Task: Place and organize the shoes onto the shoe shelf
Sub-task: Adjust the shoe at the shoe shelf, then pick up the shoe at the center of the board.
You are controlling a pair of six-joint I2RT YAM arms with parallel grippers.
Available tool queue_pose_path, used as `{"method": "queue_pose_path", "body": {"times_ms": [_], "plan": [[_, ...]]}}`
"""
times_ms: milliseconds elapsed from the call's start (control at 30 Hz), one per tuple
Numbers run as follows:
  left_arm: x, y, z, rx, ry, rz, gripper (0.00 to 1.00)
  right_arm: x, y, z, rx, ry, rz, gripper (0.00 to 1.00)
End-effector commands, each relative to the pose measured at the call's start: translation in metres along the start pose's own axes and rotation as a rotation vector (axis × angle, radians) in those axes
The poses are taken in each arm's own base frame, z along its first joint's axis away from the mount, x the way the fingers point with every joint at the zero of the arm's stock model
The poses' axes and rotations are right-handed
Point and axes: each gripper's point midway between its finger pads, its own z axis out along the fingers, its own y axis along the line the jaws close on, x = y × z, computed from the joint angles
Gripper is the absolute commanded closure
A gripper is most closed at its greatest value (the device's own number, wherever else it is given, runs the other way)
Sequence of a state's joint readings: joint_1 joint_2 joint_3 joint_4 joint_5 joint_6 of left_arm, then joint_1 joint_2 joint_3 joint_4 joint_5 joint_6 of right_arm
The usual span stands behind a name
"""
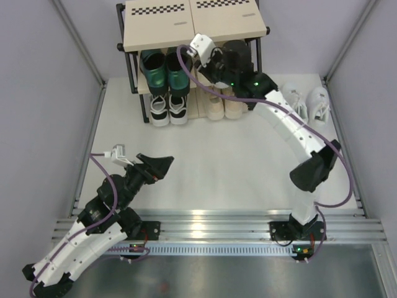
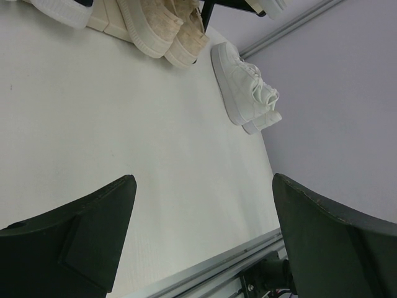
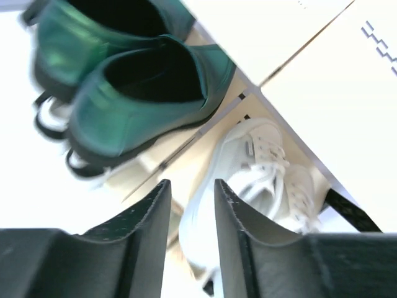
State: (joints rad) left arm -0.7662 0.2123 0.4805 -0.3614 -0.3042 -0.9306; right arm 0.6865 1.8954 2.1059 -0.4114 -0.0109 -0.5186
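I am working in a robotics lab test cell. Plain grey panel walls point(image 1: 37, 93) box in a white table point(image 1: 217, 155). My white-and-black left arm point(image 1: 93, 226) and right arm point(image 1: 291, 124) are bolted to a ribbed aluminium rail point(image 1: 217, 225) and trail purple cables point(image 1: 351, 180). A black-tube, beige-board shoe shelf point(image 1: 155, 31) stands on the table.

glossy, smooth dark green shoes point(image 3: 124, 93); matt white sneakers point(image 2: 245, 87) with cloth laces; beige sneakers point(image 2: 164, 28) in woven-looking cloth; shoe shelf point(image 1: 155, 34) of matt beige boards on black metal tubes; matt white tabletop point(image 2: 93, 124)
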Motion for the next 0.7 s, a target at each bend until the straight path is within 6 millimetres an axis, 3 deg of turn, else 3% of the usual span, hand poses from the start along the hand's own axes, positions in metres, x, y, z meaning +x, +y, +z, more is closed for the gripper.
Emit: {"method": "queue_pose_path", "body": {"times_ms": [0,33,67,100,133,167,200,233,267,333,367,400,433,467,533,567,633,667], "plan": [[-0.017,-0.019,-0.004,0.045,-0.035,0.031,0.04,-0.013,0.019,-0.056,-0.147,-0.001,-0.068,0.65],[-0.021,-0.021,-0.006,0.046,-0.041,0.052,0.03,-0.024,0.020,-0.078,-0.172,-0.028,-0.078,0.60],[-0.023,-0.020,-0.006,0.038,-0.047,0.063,0.03,-0.005,0.028,-0.087,-0.208,0.021,-0.081,0.58],[-0.025,-0.021,-0.007,0.037,-0.051,0.076,0.03,-0.002,0.029,-0.098,-0.209,0.023,-0.080,0.55],[-0.027,-0.021,-0.007,0.031,-0.053,0.108,0.03,-0.017,0.023,-0.129,-0.202,-0.035,-0.082,0.44],[-0.030,-0.022,-0.008,0.020,-0.054,0.124,0.03,0.004,0.022,-0.135,-0.197,-0.007,-0.063,0.38],[-0.032,-0.022,-0.008,0.015,-0.053,0.149,0.03,0.008,0.018,-0.147,-0.197,-0.019,-0.043,0.29],[-0.030,-0.019,-0.006,-0.002,-0.040,0.169,0.03,0.000,0.009,-0.174,-0.172,-0.060,-0.003,0.23],[-0.032,-0.021,-0.006,0.001,-0.038,0.181,0.02,0.031,-0.014,-0.183,-0.121,-0.001,0.057,0.16],[-0.030,-0.020,-0.005,-0.008,-0.026,0.206,0.02,0.055,-0.038,-0.213,-0.049,0.038,0.133,0.01],[-0.027,-0.018,-0.003,-0.015,-0.016,0.214,0.02,0.087,-0.043,-0.220,-0.015,0.113,0.180,0.01],[-0.025,-0.017,-0.002,-0.018,-0.009,0.218,0.02,0.116,-0.064,-0.237,0.074,0.180,0.226,0.01],[-0.022,-0.015,-0.001,-0.021,0.002,0.219,0.02,0.127,-0.074,-0.255,0.155,0.202,0.246,0.01],[-0.019,-0.013,0.001,-0.027,0.014,0.222,0.02,0.169,-0.082,-0.268,0.229,0.283,0.326,0.00],[-0.014,-0.011,0.003,-0.030,0.033,0.222,0.02,0.201,-0.094,-0.293,0.321,0.331,0.391,0.01],[-0.011,-0.010,0.004,-0.034,0.044,0.223,0.02,0.236,-0.103,-0.313,0.391,0.397,0.471,0.01],[-0.006,-0.009,0.005,-0.030,0.062,0.216,0.02,0.276,-0.104,-0.325,0.403,0.463,0.579,0.03],[-0.004,-0.008,0.005,-0.029,0.067,0.212,0.02,0.300,-0.116,-0.345,0.473,0.502,0.639,0.06]]}}
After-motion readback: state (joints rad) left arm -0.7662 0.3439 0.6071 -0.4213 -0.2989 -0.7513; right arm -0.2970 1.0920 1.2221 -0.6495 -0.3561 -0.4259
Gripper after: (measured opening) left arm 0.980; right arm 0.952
